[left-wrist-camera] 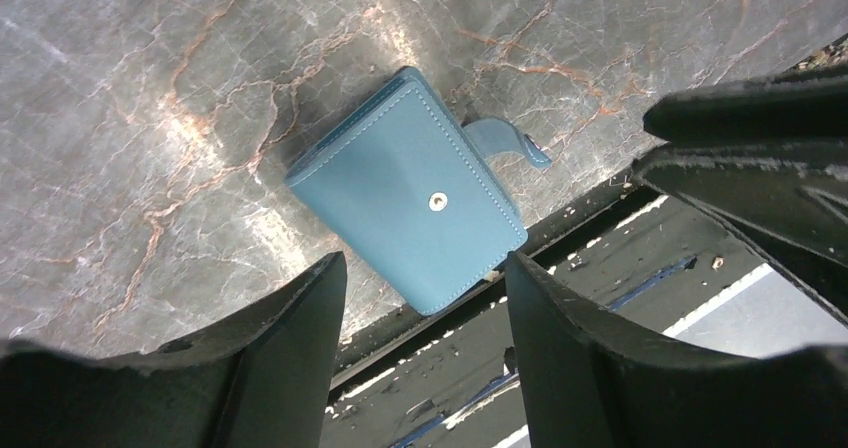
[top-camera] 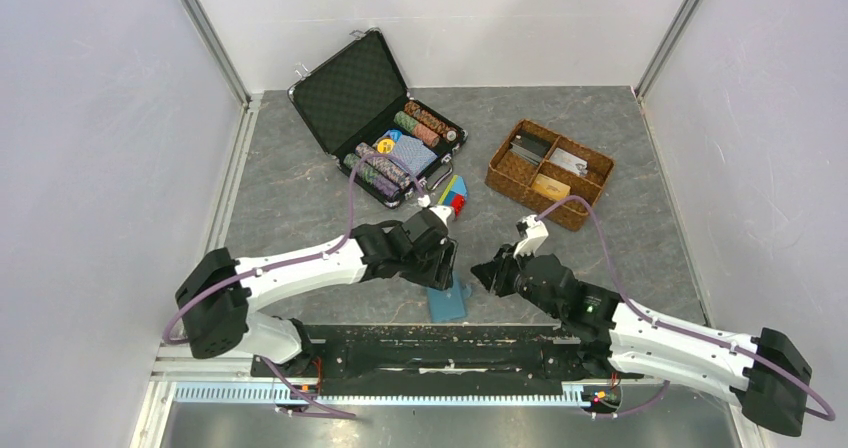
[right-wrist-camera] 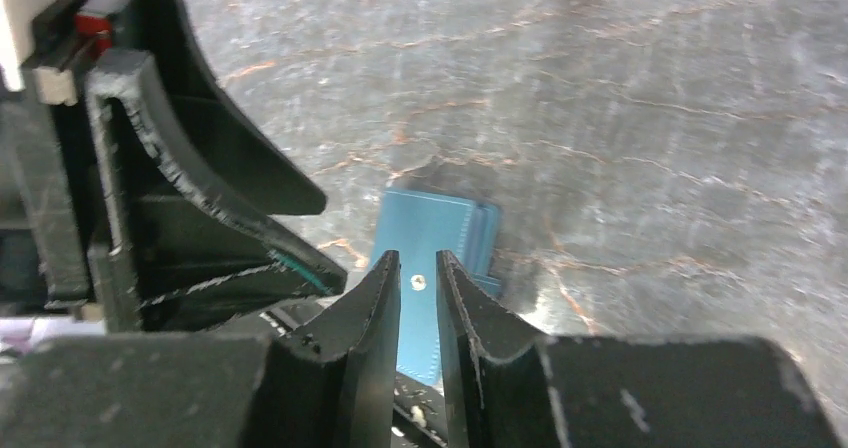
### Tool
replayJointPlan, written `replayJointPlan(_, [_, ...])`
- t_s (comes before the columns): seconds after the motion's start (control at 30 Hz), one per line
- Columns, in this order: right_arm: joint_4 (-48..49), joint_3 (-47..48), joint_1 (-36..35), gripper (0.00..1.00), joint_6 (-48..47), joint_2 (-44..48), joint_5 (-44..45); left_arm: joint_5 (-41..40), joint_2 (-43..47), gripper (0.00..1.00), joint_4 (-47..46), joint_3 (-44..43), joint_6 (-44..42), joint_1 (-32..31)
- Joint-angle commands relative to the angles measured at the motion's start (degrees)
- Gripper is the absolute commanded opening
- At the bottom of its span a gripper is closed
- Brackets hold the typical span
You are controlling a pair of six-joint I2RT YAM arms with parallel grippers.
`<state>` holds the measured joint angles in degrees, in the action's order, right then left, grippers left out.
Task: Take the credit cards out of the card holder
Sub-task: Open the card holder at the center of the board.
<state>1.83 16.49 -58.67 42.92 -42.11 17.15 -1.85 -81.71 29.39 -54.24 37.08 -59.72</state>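
The card holder is a light-blue wallet lying closed on the grey table at its front edge, one corner over the edge. Its snap stud faces up and its strap hangs loose. It also shows in the left wrist view and the right wrist view. My left gripper hovers open just above it, jaws wide, empty. My right gripper is close to its right, jaws nearly together, holding nothing. No card shows at the wallet. An orange-yellow card and a greyish card lie in the wicker tray.
The brown wicker tray stands at the back right. An open black chip case with chips and a playing-card deck is at the back. Small coloured blocks lie just beyond the left gripper. The black mounting rail runs below the table edge.
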Motion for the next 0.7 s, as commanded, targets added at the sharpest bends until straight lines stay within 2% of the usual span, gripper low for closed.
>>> replayJointPlan(0.0, [5.82,1.89,-0.71,0.22,-1.59,-1.49,-6.37,-0.20,4.10,0.64,-0.51,2.54,2.82,2.05])
replayJointPlan(0.17, [12.48,2.36,-2.93,0.21,0.63,-11.16,-10.49,3.37,6.68,0.59,-2.17,6.79,3.34,4.73])
replayJointPlan(0.3, [14.80,2.69,-4.05,0.21,1.50,-16.65,-10.24,6.23,7.83,0.48,-6.02,10.67,4.31,5.64])
replayJointPlan(0.47, [14.36,1.26,-4.00,0.28,2.23,-19.25,-5.82,8.60,6.84,0.40,-9.95,13.43,5.02,6.11])
replayJointPlan(0.67, [14.61,0.81,-3.90,0.33,3.43,-21.68,-5.63,10.75,3.75,0.34,-13.85,14.78,5.38,6.11])
